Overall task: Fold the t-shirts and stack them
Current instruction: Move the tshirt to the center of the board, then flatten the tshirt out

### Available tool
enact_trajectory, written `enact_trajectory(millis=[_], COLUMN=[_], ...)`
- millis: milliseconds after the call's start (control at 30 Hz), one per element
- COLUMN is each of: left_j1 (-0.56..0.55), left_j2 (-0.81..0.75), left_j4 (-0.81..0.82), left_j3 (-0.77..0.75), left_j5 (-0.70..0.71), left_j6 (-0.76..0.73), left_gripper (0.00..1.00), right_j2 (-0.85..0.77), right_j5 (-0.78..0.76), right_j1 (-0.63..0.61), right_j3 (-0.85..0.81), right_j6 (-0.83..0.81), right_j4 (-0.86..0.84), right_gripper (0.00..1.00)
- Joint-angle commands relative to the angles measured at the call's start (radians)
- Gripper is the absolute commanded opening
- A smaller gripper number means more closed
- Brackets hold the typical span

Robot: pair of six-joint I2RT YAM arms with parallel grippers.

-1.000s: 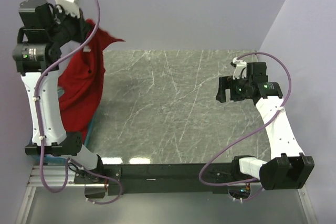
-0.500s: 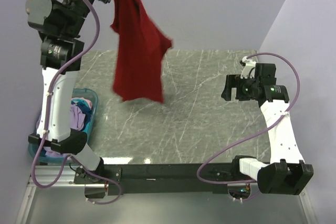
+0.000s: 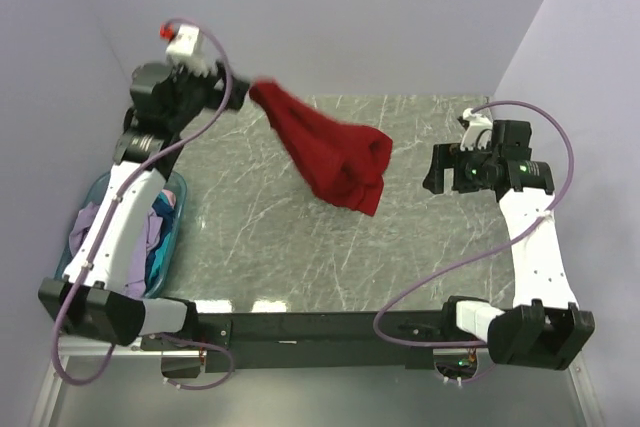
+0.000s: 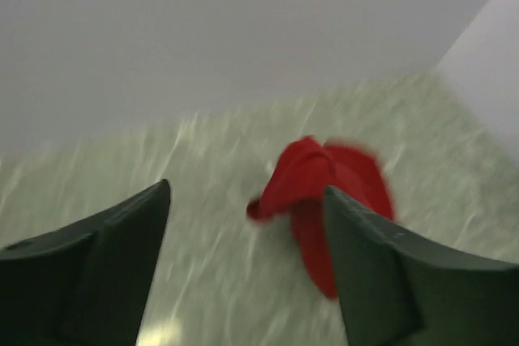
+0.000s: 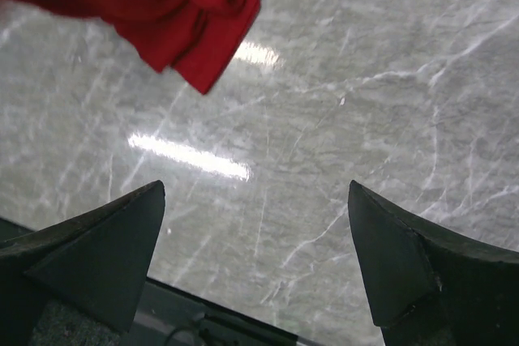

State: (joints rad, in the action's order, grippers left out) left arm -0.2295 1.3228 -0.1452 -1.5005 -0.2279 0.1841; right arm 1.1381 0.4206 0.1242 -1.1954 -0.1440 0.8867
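- Teal plastic laundry basket (image 3: pixel 178 209) is sitting at the lower left of the top view, holding a heap of lilac and blue garments (image 3: pixel 158 232). More pieces are waiting, so the task is looking barely begun.
- Right gripper (image 5: pixel 255 188) is hovering at the right of the top view over the grey-green veined marble tabletop (image 3: pixel 300 257). Its jaws are standing wide with nothing between them, and it has hardly shifted over the last second.
- Crumpled red cotton t-shirt (image 3: pixel 335 159) is now stretching in a bunched diagonal streak from the upper left toward the centre of the top view. Half a second ago it was hanging full length from the raised left arm. The blur is hiding whether it is lying on the marble yet or is airborne.
- Left gripper (image 4: pixel 247 188), swung down at the upper left of the top view, is showing jaws spread wide. In its wrist view the shirt is lying beyond the fingers, apart from them, so it is looking released.
- Judging from this, the shirt is reaching the work surface in a heap and will need spreading flat before any folding.
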Motion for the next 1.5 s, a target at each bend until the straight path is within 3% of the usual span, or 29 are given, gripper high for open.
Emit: enact_trajectory(millis=[0,100,233,267,300,433,600,733,967,1200,1467], left_j1=[0.196,0.286,0.288,0.285,0.274,0.185,-0.021,-0.117,-0.226,-0.372,-0.449], left_j2=[-0.117,-0.116,-0.074,-0.050,-0.036,0.007,0.004,0.032,0.044,0.056,0.209], left_j4=[-0.187,-0.306,-0.462,-0.556,-0.592,-0.645,-0.486,-0.372,-0.194,-0.061,0.078], left_j3=[0.158,0.236,0.250,0.249,0.250,0.304,0.443,0.496,0.595,0.675,0.648], left_j5=[-0.059,-0.107,-0.218,-0.343,-0.379,-0.390,-0.265,-0.229,-0.212,-0.140,-0.077], left_j6=[-0.035,-0.161,-0.366,-0.412,-0.486,-0.569,-0.523,-0.482,-0.511,-0.701,-0.778], left_gripper=[0.84,0.91,0.87,0.89,0.91,0.83,0.84,0.84,0.84,0.83,0.80], right_j2=[0.057,0.101,0.153,0.161,0.175,0.224,0.352,0.443,0.578,0.692,0.788], right_j5=[0.046,0.064,0.083,0.080,0.073,0.023,0.021,0.011,-0.002,-0.025,-0.040], right_j1=[0.005,0.000,-0.059,-0.076,-0.098,-0.205,-0.302,-0.342,-0.390,-0.399,-0.406], right_j3=[-0.038,-0.030,-0.010,0.002,0.010,0.054,0.048,0.020,-0.038,-0.082,-0.141], right_j6=[-0.109,-0.147,-0.163,-0.172,-0.174,-0.155,-0.105,-0.072,-0.011,0.027,0.049], right_j4=[0.069,0.086,0.077,0.075,0.064,0.021,-0.037,-0.084,-0.135,-0.167,-0.161], right_gripper=[1.00,0.99,0.91,0.89,0.85,0.76,0.62,0.56,0.53,0.53,0.49])
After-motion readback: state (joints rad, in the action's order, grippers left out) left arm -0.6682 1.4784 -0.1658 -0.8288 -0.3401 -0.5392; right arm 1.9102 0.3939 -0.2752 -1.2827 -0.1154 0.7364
